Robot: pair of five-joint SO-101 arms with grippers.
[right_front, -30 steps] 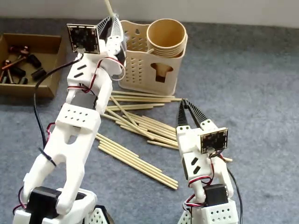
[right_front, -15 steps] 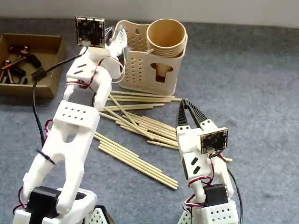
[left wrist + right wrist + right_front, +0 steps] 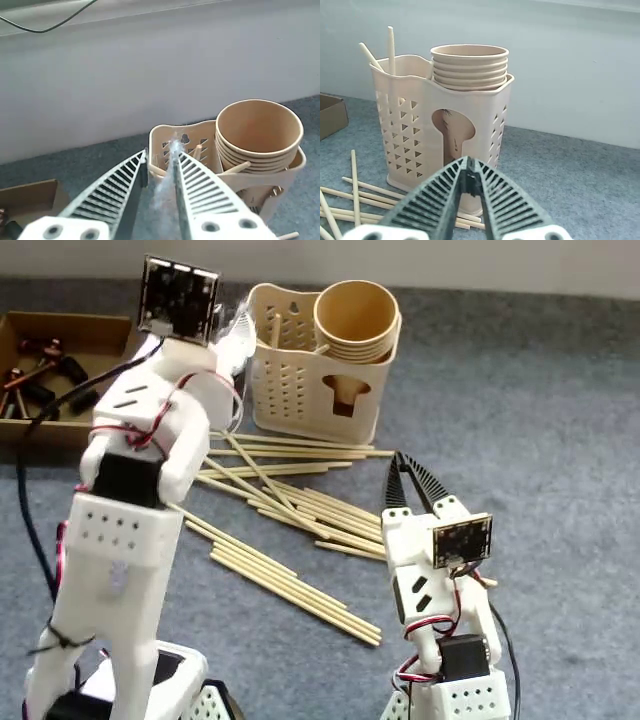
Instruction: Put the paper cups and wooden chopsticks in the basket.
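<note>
**Loose chopsticks still on the tabletop, cups already in the basket**

The wooden chopsticks (image 3: pixel 300 512) lie in a loose, crossing scatter on the grey tabletop (image 3: pixel 560 440), just in front of the basket (image 3: pixel 300 390) and between the two arms. They look light, thin and stiff. They will likely roll or pivot if nudged, and a grip near one end would let the stick swing. The safer hold is across the middle of a single stick, preferably one at the edge of the pile where none crosses over it.

The paper cups (image 3: pixel 357 310) sit nested in one compartment of the basket. They are light and easily crushed, so they are best left alone. Three standing chopsticks (image 3: pixel 390 45) lean in the neighbouring compartment.

The left fingers (image 3: pixel 200 192) hang high beside the basket's rim, parted by a narrow gap and holding nothing. The right fingers (image 3: pixel 437 197) rest low, pointing at the basket from the near side of the scatter, tips pressed together and empty. A cardboard box (image 3: pixel 60 390) of small parts stands well off beyond the left arm.
</note>
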